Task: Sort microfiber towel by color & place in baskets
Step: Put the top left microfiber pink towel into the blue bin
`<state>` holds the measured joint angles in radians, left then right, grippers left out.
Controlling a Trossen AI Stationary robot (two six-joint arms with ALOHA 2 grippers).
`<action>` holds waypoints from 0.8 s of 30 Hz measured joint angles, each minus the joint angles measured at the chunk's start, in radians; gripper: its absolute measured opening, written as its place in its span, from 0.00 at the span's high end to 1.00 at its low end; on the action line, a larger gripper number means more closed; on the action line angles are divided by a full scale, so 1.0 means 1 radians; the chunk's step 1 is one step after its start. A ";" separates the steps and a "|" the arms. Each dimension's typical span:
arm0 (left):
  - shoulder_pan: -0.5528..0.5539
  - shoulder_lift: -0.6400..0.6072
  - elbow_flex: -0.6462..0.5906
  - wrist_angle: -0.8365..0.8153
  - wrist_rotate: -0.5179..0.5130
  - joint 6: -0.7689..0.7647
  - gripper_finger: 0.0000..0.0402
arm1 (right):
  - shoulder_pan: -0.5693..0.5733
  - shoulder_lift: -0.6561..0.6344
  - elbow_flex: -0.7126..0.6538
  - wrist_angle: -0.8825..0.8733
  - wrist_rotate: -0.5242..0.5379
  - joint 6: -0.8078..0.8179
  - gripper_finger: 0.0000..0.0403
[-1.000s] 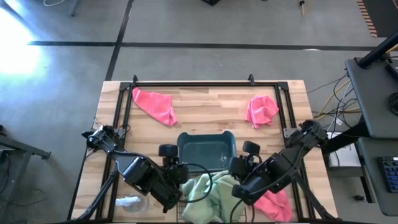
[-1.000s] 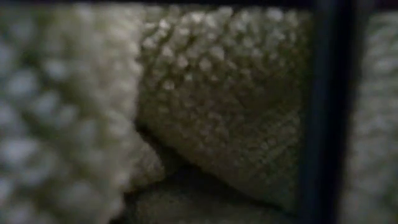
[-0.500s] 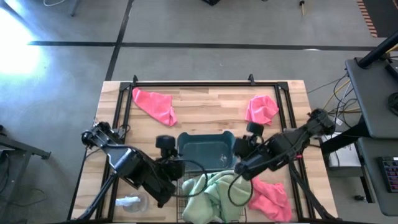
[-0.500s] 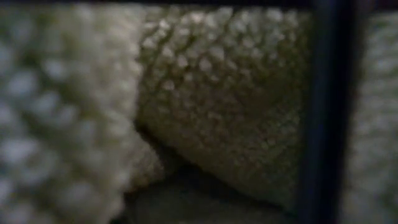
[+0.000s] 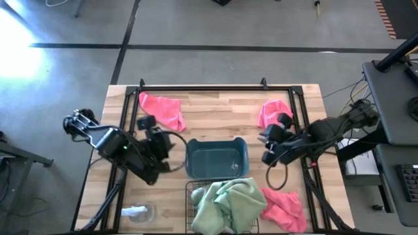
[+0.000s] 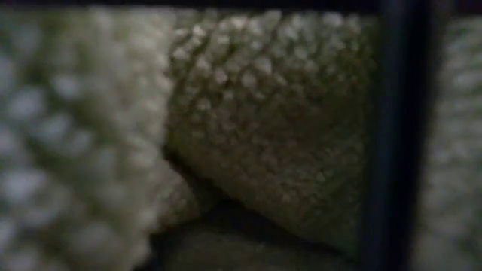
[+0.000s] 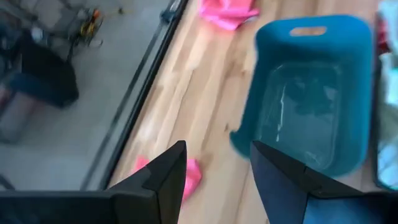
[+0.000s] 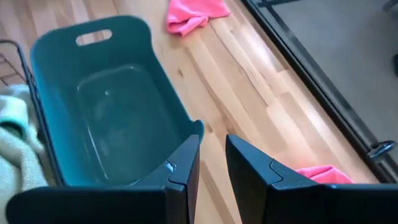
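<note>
Light green towels [image 5: 225,202] lie piled in the black wire basket [image 5: 189,190] at the table's near edge; they fill the low view [image 6: 248,120] behind a basket wire [image 6: 395,135]. The blue-grey bin [image 5: 217,158] stands behind it. Pink towels lie crumpled at far left [image 5: 163,109], far right [image 5: 274,114] and near right [image 5: 284,203]. My left gripper [image 5: 160,147] hovers open left of the bin, over the far-left pink towel's edge [image 7: 191,177]. My right gripper [image 5: 268,149] hovers right of the bin [image 8: 112,106], open by a narrow gap.
A small white-and-clear object [image 5: 137,212] lies at the near left corner. A black metal frame [image 5: 202,87] runs along the far edge and both sides. Bare wood [image 5: 222,117] lies between the two far pink towels.
Both grippers have drawn back from the wire basket toward the far edge, the left one going left and the right one going right. The green towels stay heaped in the basket, and the near-right pink towel now shows in full.
</note>
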<state>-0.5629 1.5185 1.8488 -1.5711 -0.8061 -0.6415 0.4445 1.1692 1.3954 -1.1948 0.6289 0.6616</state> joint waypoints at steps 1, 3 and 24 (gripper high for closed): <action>0.001 -0.034 -0.047 0.002 -0.008 -0.045 0.60 | -0.006 -0.032 -0.032 0.029 0.000 -0.011 0.82; 0.002 -0.108 -0.147 0.014 -0.048 -0.137 0.60 | -0.019 -0.092 -0.091 0.099 -0.001 -0.037 0.82; 0.137 -0.748 -0.860 0.192 -0.251 -0.242 0.60 | -0.488 -0.275 -0.441 0.574 -0.083 -0.201 0.82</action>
<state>-0.4261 0.7710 0.9893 -1.3794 -1.0571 -0.8835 -0.0434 0.8940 0.9546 -0.6208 0.5457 0.4606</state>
